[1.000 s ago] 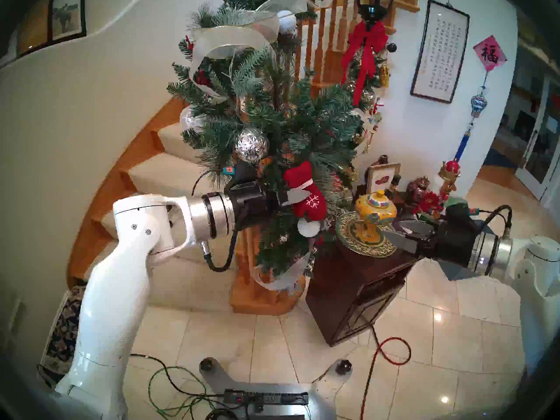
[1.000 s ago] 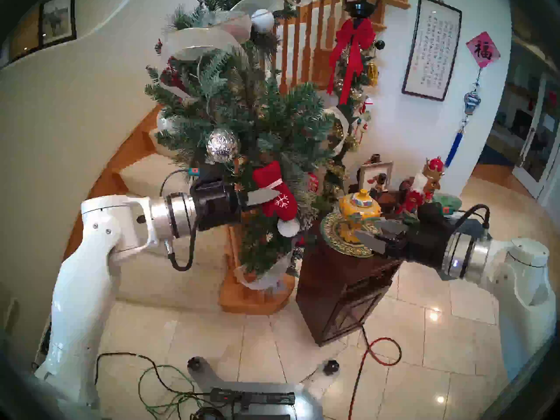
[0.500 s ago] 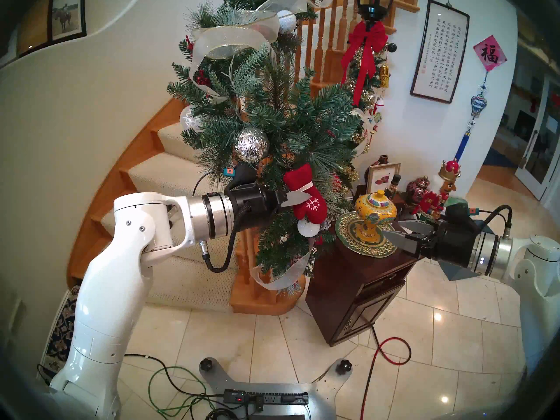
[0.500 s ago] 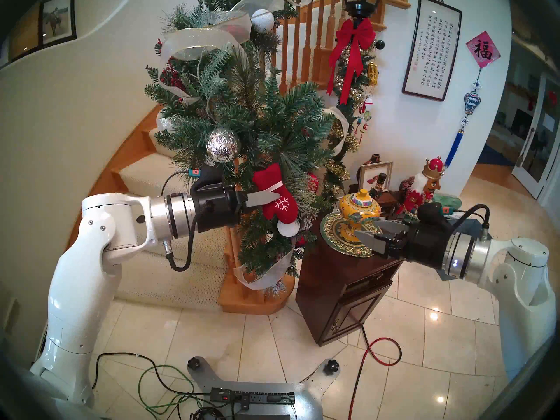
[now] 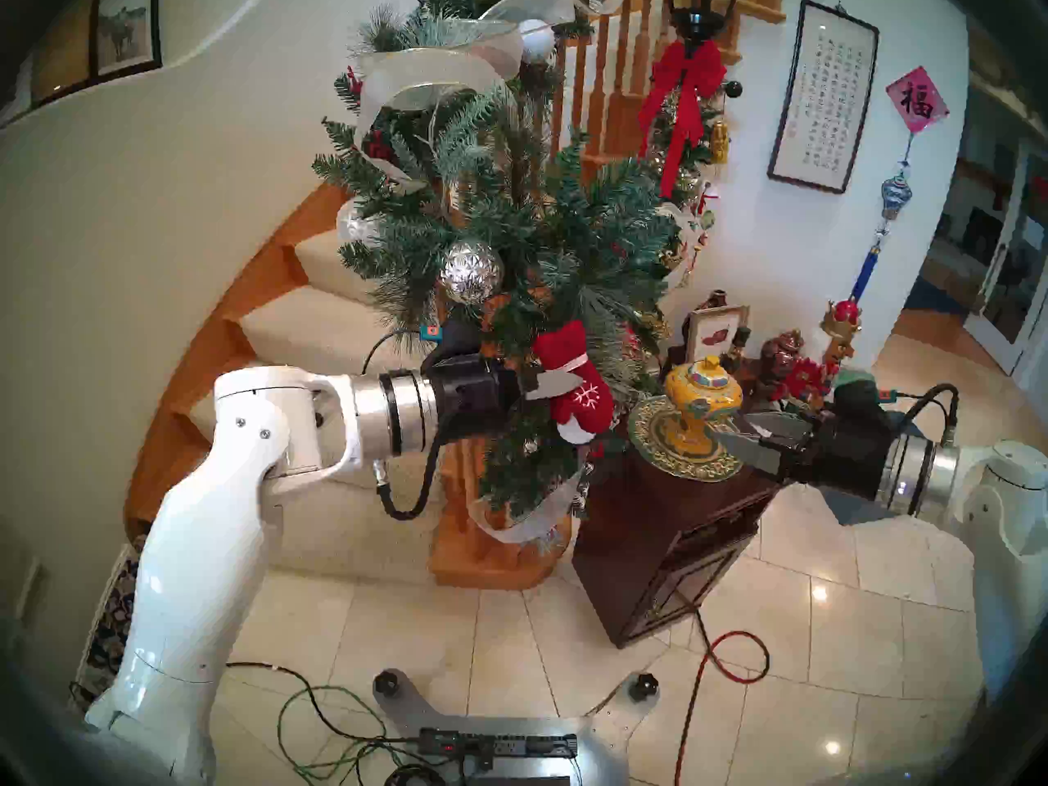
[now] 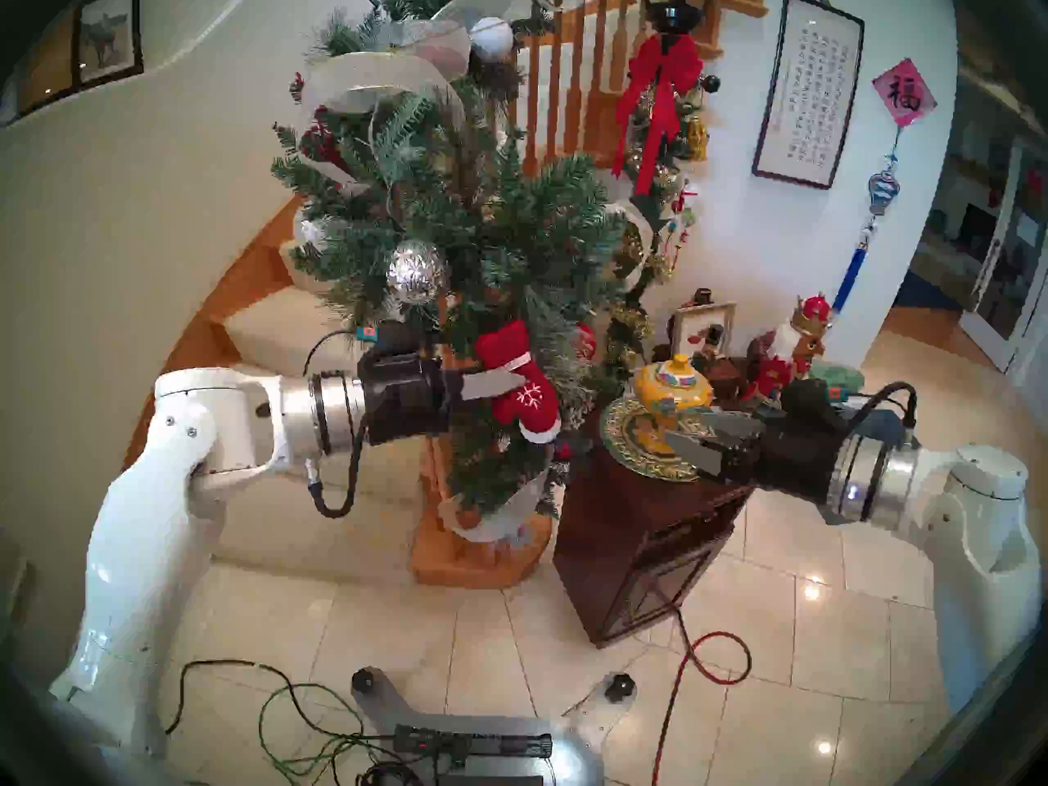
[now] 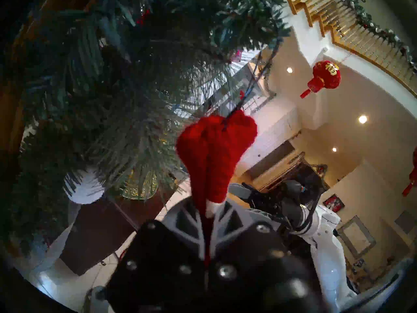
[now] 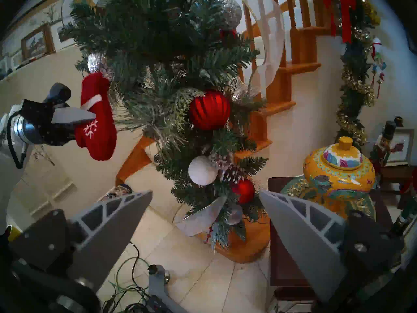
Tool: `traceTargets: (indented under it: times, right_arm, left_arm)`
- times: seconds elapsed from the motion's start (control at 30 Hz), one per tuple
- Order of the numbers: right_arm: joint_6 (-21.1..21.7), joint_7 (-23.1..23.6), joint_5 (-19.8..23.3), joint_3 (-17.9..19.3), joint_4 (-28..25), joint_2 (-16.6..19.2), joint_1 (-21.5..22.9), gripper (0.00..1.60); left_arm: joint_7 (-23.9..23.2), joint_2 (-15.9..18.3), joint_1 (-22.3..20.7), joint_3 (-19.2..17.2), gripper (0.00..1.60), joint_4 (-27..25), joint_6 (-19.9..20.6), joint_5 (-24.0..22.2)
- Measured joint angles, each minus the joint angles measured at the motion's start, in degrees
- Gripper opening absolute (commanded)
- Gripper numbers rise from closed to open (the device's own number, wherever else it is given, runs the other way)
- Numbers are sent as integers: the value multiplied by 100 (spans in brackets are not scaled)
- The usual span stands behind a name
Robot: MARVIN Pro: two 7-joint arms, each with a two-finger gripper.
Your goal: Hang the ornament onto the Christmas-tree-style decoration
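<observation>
The ornament, a small red mitten (image 5: 578, 390) with a white cuff band and a white snowflake, hangs upright against the lower front of the decoration, a bushy green garland (image 5: 510, 212) with silver-white ribbon. My left gripper (image 5: 570, 383) reaches in from the left and is shut on the mitten (image 6: 522, 396) just below its cuff. The left wrist view shows the mitten (image 7: 214, 152) pinched between the fingers (image 7: 187, 222), its top among the needles (image 7: 112, 116). My right gripper (image 5: 731, 427) hangs open and empty to the right; its view shows the mitten (image 8: 97, 129) and the garland (image 8: 158, 34).
A yellow lidded jar (image 5: 703, 393) on a green-gold plate stands on a dark wooden cabinet (image 5: 669, 529) under my right gripper, with nutcracker figures behind. A silver ball (image 5: 470, 271), white ball (image 8: 202, 170) and red ball (image 8: 209, 109) hang in the garland. Cables (image 5: 731, 654) lie on the floor.
My left gripper has come down a little with the mitten, which now covers part of the white ball below it. The right arm has not moved.
</observation>
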Motion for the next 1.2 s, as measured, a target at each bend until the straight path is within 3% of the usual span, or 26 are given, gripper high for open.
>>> traceTargets:
  times: [0.17, 0.27, 0.33, 0.37, 0.43, 0.77, 1.2]
  right_arm:
    - [0, 0, 0, 0, 0, 0, 0, 160]
    - [0, 0, 0, 0, 0, 0, 0, 160]
    - [0, 0, 0, 0, 0, 0, 0, 160]
    - [0, 0, 0, 0, 0, 0, 0, 160]
    - [0, 0, 0, 0, 0, 0, 0, 160]
    - [0, 0, 0, 0, 0, 0, 0, 160]
    - [0, 0, 0, 0, -1, 0, 0, 160]
  left_arm:
    - [-27, 45, 3, 37, 97, 1, 0, 14]
    - [-33, 67, 3, 56, 126, 2, -2, 35]
    - [-36, 82, 3, 65, 130, 2, -5, 64]
    - [-37, 86, 2, 67, 148, 3, -6, 72]
    - [-40, 97, 1, 74, 160, 4, -9, 100]
    - [-14, 102, -1, 75, 160, -1, -22, 174]
    - [489, 72, 107, 69, 160, -297, -124, 508]
